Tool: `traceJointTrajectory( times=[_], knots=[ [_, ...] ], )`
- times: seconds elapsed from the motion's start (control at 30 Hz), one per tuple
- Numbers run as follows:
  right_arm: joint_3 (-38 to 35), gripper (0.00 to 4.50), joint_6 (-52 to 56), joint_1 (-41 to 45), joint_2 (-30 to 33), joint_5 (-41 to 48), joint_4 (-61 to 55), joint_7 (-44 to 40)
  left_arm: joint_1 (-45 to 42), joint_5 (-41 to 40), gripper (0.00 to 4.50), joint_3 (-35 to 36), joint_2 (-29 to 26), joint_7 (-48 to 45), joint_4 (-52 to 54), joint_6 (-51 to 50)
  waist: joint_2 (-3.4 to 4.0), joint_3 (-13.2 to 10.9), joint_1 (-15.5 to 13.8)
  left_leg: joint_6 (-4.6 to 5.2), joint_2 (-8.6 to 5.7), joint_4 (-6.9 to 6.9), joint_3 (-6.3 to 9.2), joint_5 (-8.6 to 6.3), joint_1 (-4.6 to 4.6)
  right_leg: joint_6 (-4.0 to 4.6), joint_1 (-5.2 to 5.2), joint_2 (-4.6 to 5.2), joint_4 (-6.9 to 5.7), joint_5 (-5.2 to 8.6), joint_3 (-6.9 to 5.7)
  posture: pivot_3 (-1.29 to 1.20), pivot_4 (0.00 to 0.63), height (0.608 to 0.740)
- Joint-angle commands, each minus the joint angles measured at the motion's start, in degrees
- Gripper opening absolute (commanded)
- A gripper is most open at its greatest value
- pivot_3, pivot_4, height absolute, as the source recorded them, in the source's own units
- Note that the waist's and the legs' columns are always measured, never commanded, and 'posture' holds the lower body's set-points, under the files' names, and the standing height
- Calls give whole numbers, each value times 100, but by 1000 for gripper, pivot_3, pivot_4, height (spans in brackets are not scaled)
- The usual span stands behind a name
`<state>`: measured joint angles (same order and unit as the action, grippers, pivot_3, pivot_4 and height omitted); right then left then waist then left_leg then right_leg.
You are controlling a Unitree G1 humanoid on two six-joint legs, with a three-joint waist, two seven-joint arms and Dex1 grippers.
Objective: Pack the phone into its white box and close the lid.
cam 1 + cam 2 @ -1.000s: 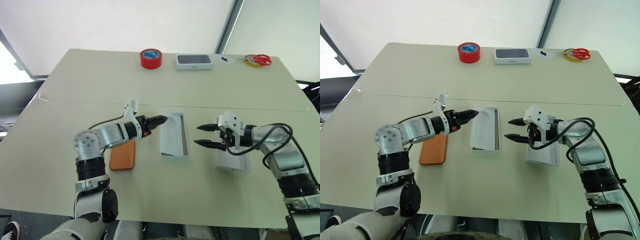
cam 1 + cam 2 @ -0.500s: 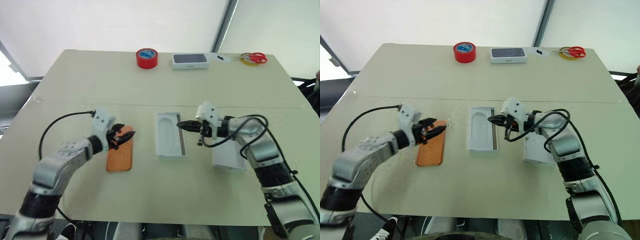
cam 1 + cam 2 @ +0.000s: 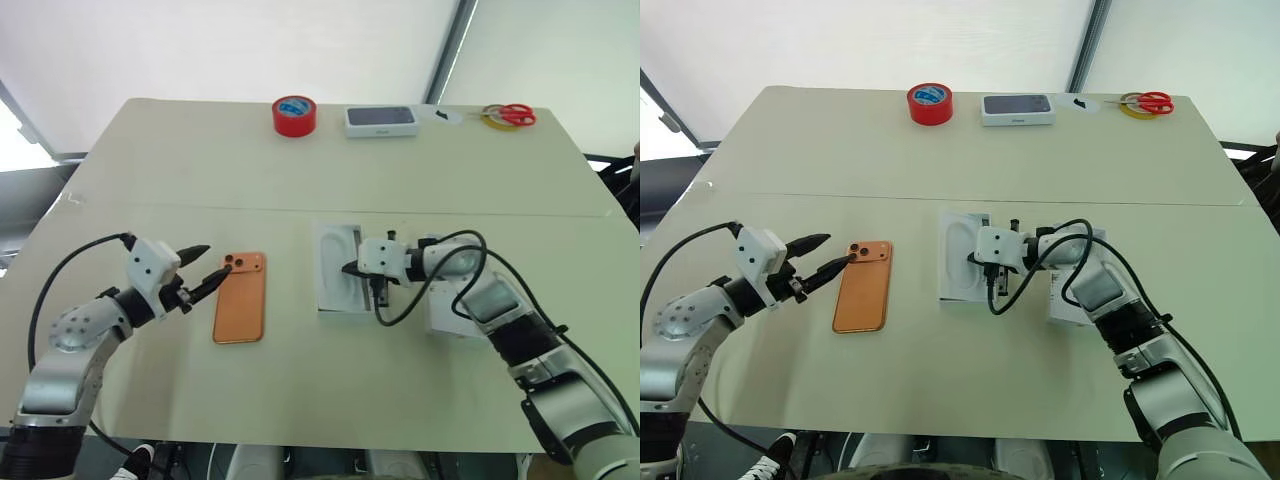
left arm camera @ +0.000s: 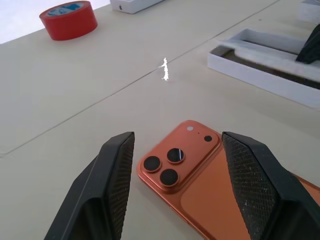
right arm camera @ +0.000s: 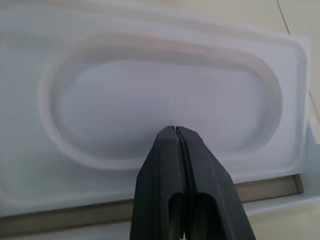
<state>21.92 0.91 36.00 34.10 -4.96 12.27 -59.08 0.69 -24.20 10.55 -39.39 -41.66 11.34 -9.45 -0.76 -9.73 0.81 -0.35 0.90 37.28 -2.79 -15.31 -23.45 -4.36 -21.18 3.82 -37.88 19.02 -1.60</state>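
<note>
The phone (image 3: 241, 297) lies flat on its face on the table (image 3: 180, 160), back up, its camera lenses (image 4: 169, 161) at the far end, at about nine o'clock from the white box (image 3: 345, 267) and well apart from it. The left gripper (image 3: 201, 268) hovers just off the phone's far left corner with its two black fingers (image 4: 116, 170) spread apart, one to each side of the lens corner in the left wrist view, holding nothing. The right gripper (image 3: 350, 267) has its fingers pressed together and rests over the white insert (image 5: 165, 105) with the rounded recess, which sits tilted inside the box so that a strip of the brownish floor (image 5: 150, 205) shows along one side. The lid (image 3: 452, 315) lies at three o'clock from the box, partly behind the right arm. The step in hand looks like two jobs: steadying or shifting the insert on the right, and taking up the phone on the left. For the phone, the fingers should probably straddle the short width near the lens end, come down low enough to catch both long edges, and close squarely, since a thin flat slab on a smooth table tends to slide away from a lopsided pinch. Whether the insert must come out first I cannot tell; if it stays skewed, the phone will likely not seat flat. At twelve o'clock, the red tape roll (image 3: 294, 115), a closed dark-topped box (image 3: 380, 120) and scissors (image 3: 513, 115) stand far clear
</note>
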Motion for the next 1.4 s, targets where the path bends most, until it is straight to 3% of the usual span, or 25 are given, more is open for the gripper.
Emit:
traceJointTrajectory(
  times=[0.03, 0.4, 0.6, 0.9, 1.17, 1.4],
  knots=[
    [-158, 23, 48, 105, 106, 44, 33, -188, 42, 3, 2926, 196, 78, 35, 157, 82, 0, 0, 0, 0, 0, 0, 0, 0, 0, 0, 0, 0, -1, 0, 0, 0, 150, 740],
    [-403, 23, 661, 227, -108, 488, -599, -285, -153, -33, 2926, 112, 174, 58, 195, -80, 0, 0, 13, 1, 0, 0, 0, 0, 0, 0, -3, 0, -7, 0, -1, 0, 150, 740],
    [-187, 23, 699, 139, -392, 241, -760, -5, -208, -9, 2926, 79, 209, 28, 181, -102, 0, 0, 18, 0, 0, 0, 0, 0, 0, 0, -6, -1, -8, 0, -1, 0, 150, 740],
    [140, 23, 45, -147, -99, -498, -377, 128, -162, 10, 2926, 58, 253, 42, 227, -147, 0, 0, 13, 1, 0, 2, -1, 0, 0, -1, -4, -1, -10, 0, -1, 0, 150, 740],
    [-31, 23, -67, -20, 310, -491, -552, -109, -174, 36, 2926, 36, 348, 71, 205, -122, -1, 0, -2, 1, 0, 6, 0, 0, 0, -1, 0, -2, -10, -1, -3, 0, 150, 740],
    [-212, 23, 421, -69, -91, 6, -885, -124, -226, -248, 2926, 140, 383, 108, 207, -552, -1, 1, 10, 1, 0, 7, 0, 1, 0, -1, 0, -4, -12, -1, -4, 0, 150, 740]
  ],
)
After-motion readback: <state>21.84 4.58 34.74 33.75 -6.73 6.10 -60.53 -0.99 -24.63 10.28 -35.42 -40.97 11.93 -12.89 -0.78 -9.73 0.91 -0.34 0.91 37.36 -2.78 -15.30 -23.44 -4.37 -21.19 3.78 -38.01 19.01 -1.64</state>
